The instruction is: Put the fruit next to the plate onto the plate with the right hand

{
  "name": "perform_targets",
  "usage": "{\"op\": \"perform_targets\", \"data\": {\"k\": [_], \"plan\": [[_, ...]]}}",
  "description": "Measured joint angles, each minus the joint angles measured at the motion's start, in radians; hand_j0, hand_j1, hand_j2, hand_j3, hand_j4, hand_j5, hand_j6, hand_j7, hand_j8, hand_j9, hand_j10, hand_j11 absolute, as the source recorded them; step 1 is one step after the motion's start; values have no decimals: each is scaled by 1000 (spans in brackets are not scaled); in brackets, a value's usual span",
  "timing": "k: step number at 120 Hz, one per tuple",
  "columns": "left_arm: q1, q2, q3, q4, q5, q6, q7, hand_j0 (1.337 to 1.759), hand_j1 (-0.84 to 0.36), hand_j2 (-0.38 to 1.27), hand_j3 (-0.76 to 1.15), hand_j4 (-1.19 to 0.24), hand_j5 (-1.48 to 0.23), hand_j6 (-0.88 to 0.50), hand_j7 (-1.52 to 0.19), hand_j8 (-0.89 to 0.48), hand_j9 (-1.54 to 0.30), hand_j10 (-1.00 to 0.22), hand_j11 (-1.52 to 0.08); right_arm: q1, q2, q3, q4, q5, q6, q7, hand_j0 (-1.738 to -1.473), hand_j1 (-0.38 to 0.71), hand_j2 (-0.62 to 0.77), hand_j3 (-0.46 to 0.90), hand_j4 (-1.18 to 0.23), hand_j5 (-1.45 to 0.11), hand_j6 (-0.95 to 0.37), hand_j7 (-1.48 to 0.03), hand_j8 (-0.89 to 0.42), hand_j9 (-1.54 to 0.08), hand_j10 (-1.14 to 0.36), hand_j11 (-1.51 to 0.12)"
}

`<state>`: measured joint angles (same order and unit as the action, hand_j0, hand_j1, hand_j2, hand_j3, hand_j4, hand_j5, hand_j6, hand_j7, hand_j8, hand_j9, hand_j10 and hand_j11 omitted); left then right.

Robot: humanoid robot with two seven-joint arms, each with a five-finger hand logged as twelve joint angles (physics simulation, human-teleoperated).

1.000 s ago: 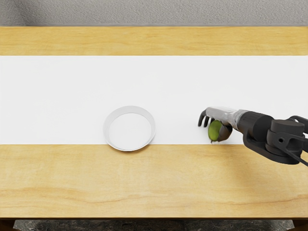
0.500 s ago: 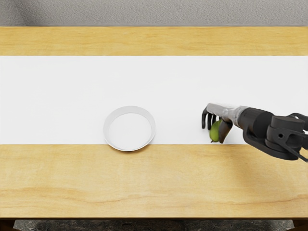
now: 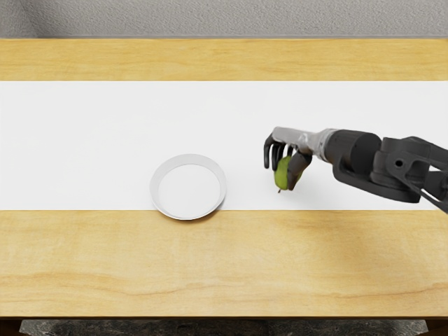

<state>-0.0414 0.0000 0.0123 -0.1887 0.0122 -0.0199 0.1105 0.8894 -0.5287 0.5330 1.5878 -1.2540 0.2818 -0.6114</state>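
Note:
A small green fruit (image 3: 283, 173), pear-like with a brown tip, hangs above the white cloth in my right hand (image 3: 282, 162), whose dark fingers are curled around it. The arm comes in from the right edge. A white round plate (image 3: 188, 187) sits left of the hand, about a hand's width away, with nothing on it. The fruit is lifted off the table, casting a faint shadow below. The left arm does not show.
A white runner (image 3: 140, 126) covers the middle of the wooden table (image 3: 210, 266). Bare wood lies in front of and behind it. A grey wall runs along the far edge.
The right hand has closed on the fruit, lifted it and carried it left toward the plate, from near the runner's front edge to higher over the cloth.

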Motion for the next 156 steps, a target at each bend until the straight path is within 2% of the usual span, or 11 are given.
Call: {"op": "perform_targets", "data": {"k": [14,33,50,79,128,156], "plan": [[0,0,0,0,0,0,0,1658,330,3,0,-16,-20,-16,-20,-16,-20,-16,-20,12,32,10,-1,21,3,0,-1657,330,616,0,-800,-1102,-791,-1064,-399,-1082,-450,-1070],[0,0,0,0,0,0,0,1658,330,3,0,-16,-20,-16,-20,-16,-20,-16,-20,42,96,14,-29,40,7,0,-1657,293,620,0,-835,-1132,-836,-1102,-453,-1108,-493,-1112],[0,0,0,0,0,0,0,1658,330,3,0,-16,-20,-16,-20,-16,-20,-16,-20,78,185,15,-105,45,9,0,-1657,272,627,0,-851,-1142,-856,-1118,-492,-1125,-511,-1129],[0,0,0,0,0,0,0,1658,330,3,0,-16,-20,-16,-20,-16,-20,-16,-20,141,320,15,-213,48,10,0,-1657,283,617,0,-858,-1160,-871,-1130,-456,-1139,-481,-1140],[0,0,0,0,0,0,0,1658,330,3,0,-16,-20,-16,-20,-16,-20,-16,-20,147,436,-6,-323,40,3,1,-1656,224,605,0,-873,-1137,-875,-1134,-562,-1122,-595,-1149],[0,0,0,0,0,0,0,1658,330,3,0,-16,-20,-16,-20,-16,-20,-16,-20,154,478,-18,-366,39,5,0,-1656,216,605,0,-873,-1140,-875,-1134,-572,-1121,-595,-1151]]}}
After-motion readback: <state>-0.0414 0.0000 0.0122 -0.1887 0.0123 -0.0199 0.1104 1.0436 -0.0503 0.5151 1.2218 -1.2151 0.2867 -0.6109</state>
